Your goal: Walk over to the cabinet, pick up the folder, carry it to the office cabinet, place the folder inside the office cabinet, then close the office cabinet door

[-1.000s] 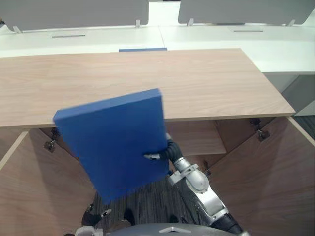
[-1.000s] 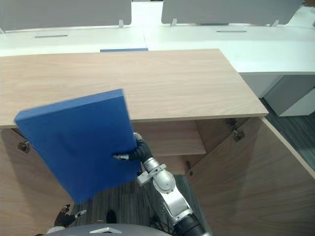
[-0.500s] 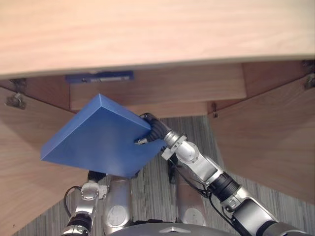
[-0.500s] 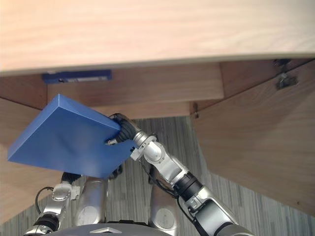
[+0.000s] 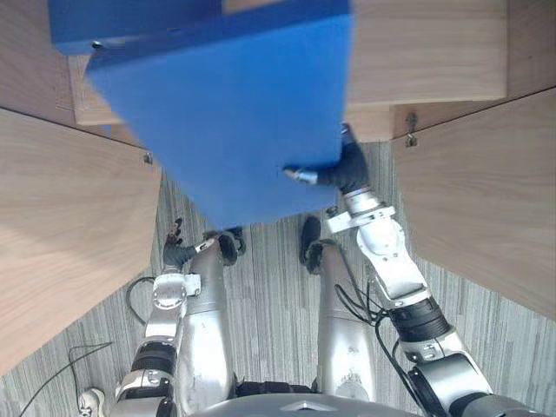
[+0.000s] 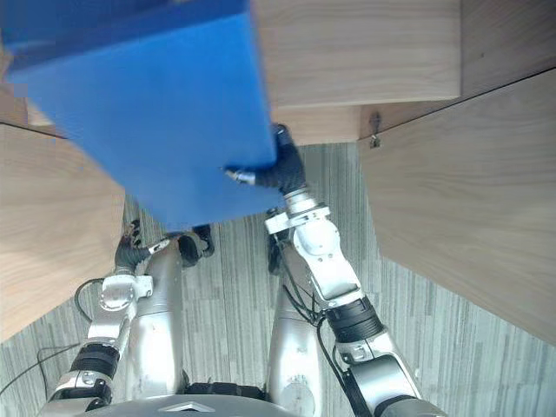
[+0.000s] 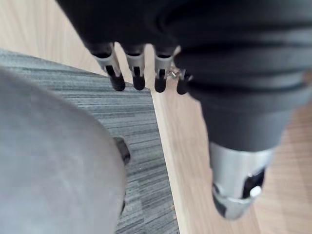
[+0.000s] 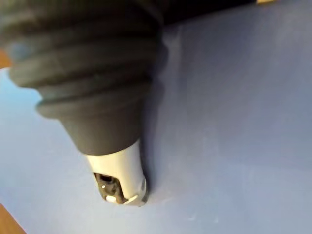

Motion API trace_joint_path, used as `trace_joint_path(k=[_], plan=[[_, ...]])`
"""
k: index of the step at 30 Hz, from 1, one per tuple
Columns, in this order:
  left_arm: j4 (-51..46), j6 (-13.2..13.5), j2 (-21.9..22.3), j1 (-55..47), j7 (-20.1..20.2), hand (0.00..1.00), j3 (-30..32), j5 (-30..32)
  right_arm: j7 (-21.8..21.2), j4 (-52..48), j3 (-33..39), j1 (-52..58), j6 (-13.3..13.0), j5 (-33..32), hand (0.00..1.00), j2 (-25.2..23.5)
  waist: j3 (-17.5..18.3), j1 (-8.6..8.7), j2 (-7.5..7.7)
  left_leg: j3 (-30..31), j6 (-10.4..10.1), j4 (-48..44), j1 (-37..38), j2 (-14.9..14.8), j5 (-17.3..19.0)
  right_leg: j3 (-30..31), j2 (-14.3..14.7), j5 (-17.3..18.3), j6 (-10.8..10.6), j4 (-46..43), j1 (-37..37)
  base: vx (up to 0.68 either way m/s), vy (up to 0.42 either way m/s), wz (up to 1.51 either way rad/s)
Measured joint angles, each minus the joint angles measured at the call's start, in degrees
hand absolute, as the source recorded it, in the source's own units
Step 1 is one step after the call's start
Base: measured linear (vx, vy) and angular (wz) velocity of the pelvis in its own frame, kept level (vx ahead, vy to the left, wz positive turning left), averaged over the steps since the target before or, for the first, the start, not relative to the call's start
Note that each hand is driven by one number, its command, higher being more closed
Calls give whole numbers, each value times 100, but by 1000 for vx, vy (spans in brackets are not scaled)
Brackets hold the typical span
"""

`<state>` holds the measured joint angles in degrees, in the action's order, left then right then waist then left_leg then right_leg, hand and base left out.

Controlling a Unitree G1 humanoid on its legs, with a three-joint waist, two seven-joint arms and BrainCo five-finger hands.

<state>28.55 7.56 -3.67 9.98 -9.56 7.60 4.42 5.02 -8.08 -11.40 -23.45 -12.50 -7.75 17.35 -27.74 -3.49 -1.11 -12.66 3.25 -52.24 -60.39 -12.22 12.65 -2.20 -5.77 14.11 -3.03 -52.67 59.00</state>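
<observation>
A large blue folder (image 5: 226,113) hangs tilted in front of the open wooden cabinet, its far end up by the cabinet's shelf (image 5: 426,52). My right hand (image 5: 343,169) is shut on the folder's near right edge, with the thumb (image 8: 119,178) pressed flat on the blue cover (image 8: 234,97). Low down beside my left leg hangs my left hand (image 5: 176,252), its fingers (image 7: 136,73) straight and holding nothing, close to the left door's edge.
Both cabinet doors stand open, the left door (image 5: 61,226) and the right door (image 5: 486,191) flanking me on either side. Grey striped carpet (image 5: 278,295) runs between them up to the cabinet.
The camera has tipped down, so the cabinet top has left the picture. The folder, still in my right hand, has moved down toward the cabinet's inside.
</observation>
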Motion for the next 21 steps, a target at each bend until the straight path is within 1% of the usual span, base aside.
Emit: trace_joint_path(k=[3,5,6,7,8,10,12,15,16,17,21], plan=[[-166,3,25,15,-2,0,41,-87,153,18,354,-94,0,-419,100,-118,-40,-35,-1,18,-15,-184,-171,-74,78,-14,12,39,37,-182,187,30,-55,-7],[-244,2,37,21,-2,0,45,-100,178,47,603,-209,-13,-881,100,-149,-78,-64,-2,21,-27,-244,-195,-97,109,-17,14,64,28,-247,220,23,-50,-2],[-277,3,49,21,-3,0,56,-103,194,67,795,-292,-49,-1229,100,-185,-78,-79,-2,37,-34,-275,-237,-109,130,-32,16,83,34,-276,252,15,-54,-1],[-319,4,49,27,-4,0,77,-103,237,87,1004,-403,-143,-1495,100,-244,-78,-74,-2,64,-35,-279,-295,-109,129,-57,15,88,38,-279,292,15,-52,2],[-323,5,47,38,-6,0,87,-105,295,134,1078,-470,-209,-1644,100,-257,-78,-76,-2,77,-35,-282,-320,-109,128,-69,15,89,41,-282,310,17,-46,5],[-323,3,49,68,-8,0,126,-116,444,482,1445,-769,-348,-2263,100,-380,-78,-86,-2,149,-34,-299,-373,-108,127,-141,8,110,63,-289,304,20,-42,7],[-325,3,73,80,-13,0,130,-149,571,711,1740,-1005,-382,-2611,100,-390,-78,-127,-2,170,2,-298,-377,-108,104,-165,5,128,80,-298,297,19,-53,5],[-326,2,85,80,-24,0,133,-201,676,972,1896,-1325,-430,-2970,100,-390,-77,-130,-2,179,-6,-280,-376,-106,94,-177,4,132,86,-294,296,4,-51,2],[-330,3,93,80,-26,0,134,-202,714,1117,1942,-1484,-495,-3146,100,-390,-77,-131,-2,185,-7,-265,-375,-105,82,-184,4,132,87,-287,295,-13,-68,2],[-332,2,97,80,-37,0,130,-210,788,1250,1976,-1651,-507,-3332,100,-387,-76,-129,-3,191,-12,-258,-375,-105,75,-191,4,133,88,-285,294,-16,-58,2],[-337,3,143,82,-95,0,130,-239,825,1757,2107,-2038,-520,-3736,100,-379,-72,-130,-5,217,-24,-224,-374,-96,52,-223,2,137,101,-274,284,-28,-62,3]])
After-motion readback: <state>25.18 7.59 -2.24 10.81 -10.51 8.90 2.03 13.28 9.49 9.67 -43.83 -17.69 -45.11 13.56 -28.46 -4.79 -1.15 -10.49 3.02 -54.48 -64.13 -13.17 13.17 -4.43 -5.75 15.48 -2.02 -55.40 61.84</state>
